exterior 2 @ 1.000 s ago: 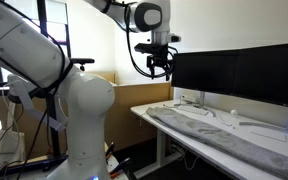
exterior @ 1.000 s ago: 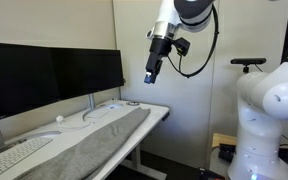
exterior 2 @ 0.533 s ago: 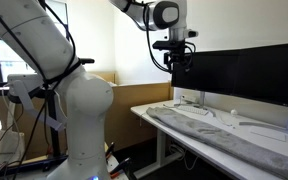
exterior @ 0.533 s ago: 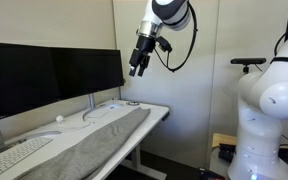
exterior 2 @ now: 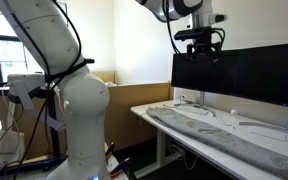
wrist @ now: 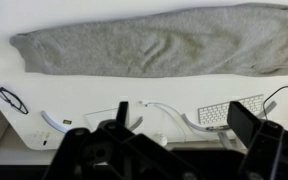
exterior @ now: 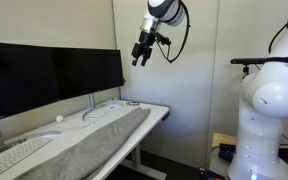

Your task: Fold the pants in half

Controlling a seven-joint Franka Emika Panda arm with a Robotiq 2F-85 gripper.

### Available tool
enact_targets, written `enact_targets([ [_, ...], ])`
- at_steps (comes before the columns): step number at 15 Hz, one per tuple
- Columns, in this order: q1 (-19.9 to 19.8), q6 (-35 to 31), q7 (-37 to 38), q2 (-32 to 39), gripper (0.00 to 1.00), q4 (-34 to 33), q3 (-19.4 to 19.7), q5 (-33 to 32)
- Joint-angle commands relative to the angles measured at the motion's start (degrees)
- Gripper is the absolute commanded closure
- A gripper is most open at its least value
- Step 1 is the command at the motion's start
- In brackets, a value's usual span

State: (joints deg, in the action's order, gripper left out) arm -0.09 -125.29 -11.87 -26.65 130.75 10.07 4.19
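Hovering high over the middle of the long front side of the table (exterior: 160, 109), with the pincer (exterior: 137, 57) carried higher than a second ago and swung in toward the wall. Reaches, in an exterior view, up to the top edge of the black monitors (exterior 2: 246, 72) with the pincer (exterior 2: 200, 58), after hanging clearly lower and further out from them in the earlier frame. Looks down from the wrist view on the whole table (wrist: 84, 90) from well above. Appears to have the pincer (wrist: 184, 138) spread apart and clamped on nothing, though dark and blurred at the bottom of that view, so hard to say for certain.

Leaves the pants (exterior: 84, 145) stretched out full length along the front edge of the table, flat and unfolded, well apart from the pincer. Shows no shift in the pants (exterior 2: 224, 140) since the earlier frames: same place, same wrinkles across the pants (wrist: 154, 40) in the wrist view. Has a white keyboard (wrist: 230, 112) lying between the pants and the back edge, toward one end, with a white cable (wrist: 172, 108) curling just beside.
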Motion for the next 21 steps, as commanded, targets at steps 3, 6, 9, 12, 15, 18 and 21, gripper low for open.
enact_targets([
  [3,-3.9,11.2,-9.3,5.0,0.00,-10.2,6.4,-0.8],
  [6,-5.7,17.4,-15.1,9.9,0.00,-16.7,10.2,-1.5],
  [9,-7.5,19.2,-18.2,15.3,0.00,-22.8,12.5,-1.3],
  [12,-8.6,17.6,-17.2,14.1,0.00,-21.0,11.5,-0.5],
  [15,-8.7,17.8,-17.2,15.5,0.00,-22.2,11.3,-0.6],
  [18,-9.1,17.1,-16.5,15.5,0.00,-22.4,11.0,-1.2],
  [21,-9.9,14.6,-16.1,17.8,0.00,-22.4,11.1,-1.5],
])
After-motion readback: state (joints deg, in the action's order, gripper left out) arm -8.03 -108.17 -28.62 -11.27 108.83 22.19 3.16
